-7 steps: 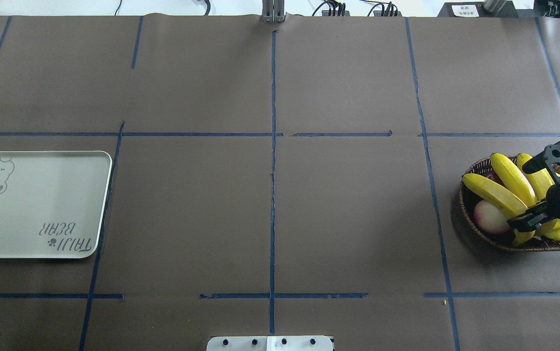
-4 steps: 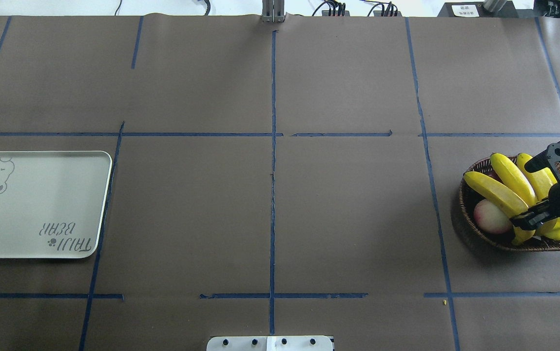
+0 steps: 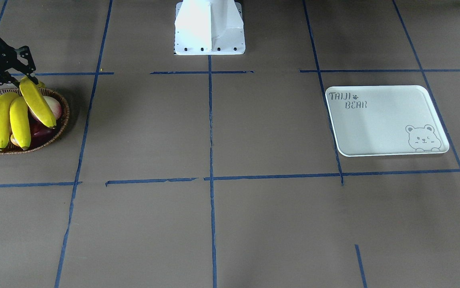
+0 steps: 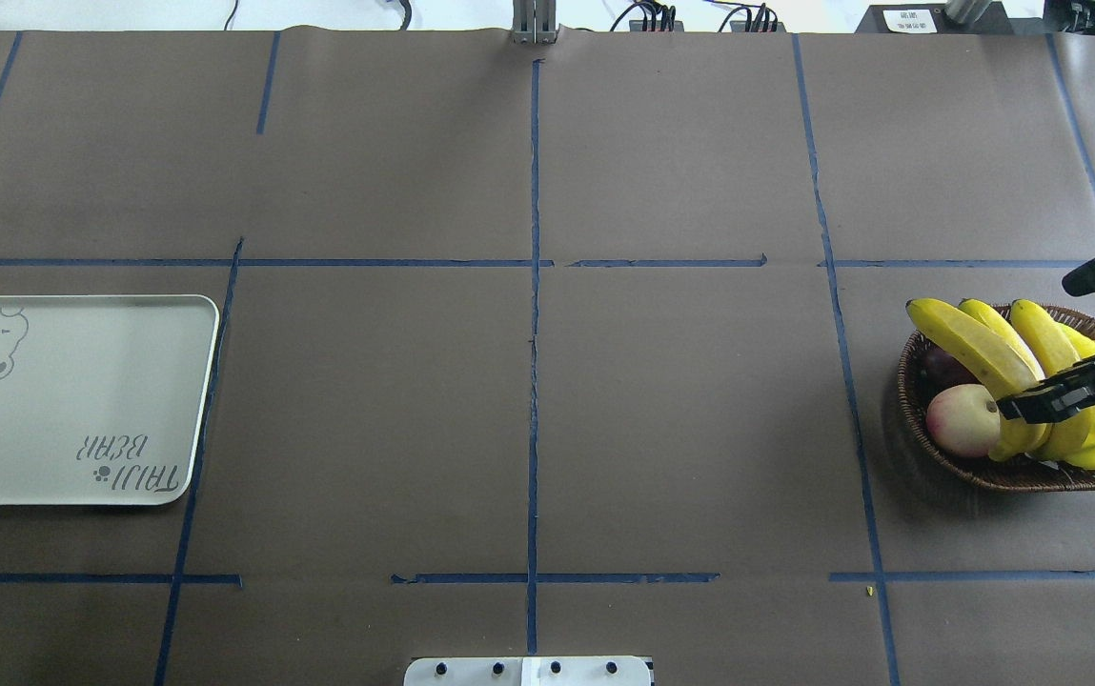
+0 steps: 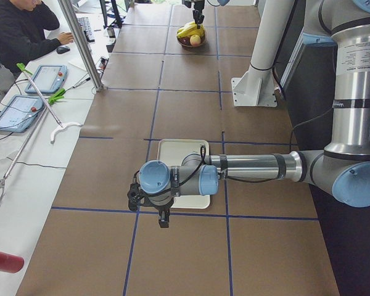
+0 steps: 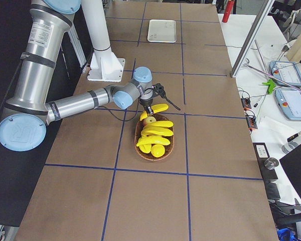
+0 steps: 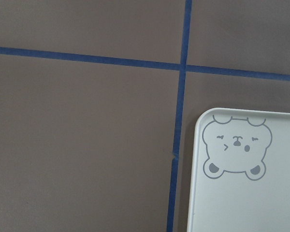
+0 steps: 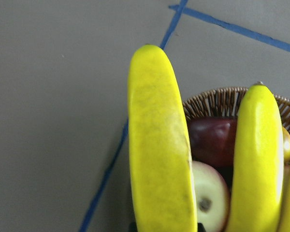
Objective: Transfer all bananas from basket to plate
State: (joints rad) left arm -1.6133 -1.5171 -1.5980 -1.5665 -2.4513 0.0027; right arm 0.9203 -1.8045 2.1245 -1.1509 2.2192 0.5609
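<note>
Overhead exterior view: the right claw [image 4: 1033, 405] is clenched on one banana [image 4: 966, 348], which slants over the basket [image 4: 909, 419] (three more bananas [image 4: 1043, 343] lie inside). The plate [image 4: 80, 400] sits far from the basket across the counter [image 4: 680, 429]. The left claw [image 5: 163, 219] hangs far from the basket, by the plate; clenched or released, I cannot tell.
</note>
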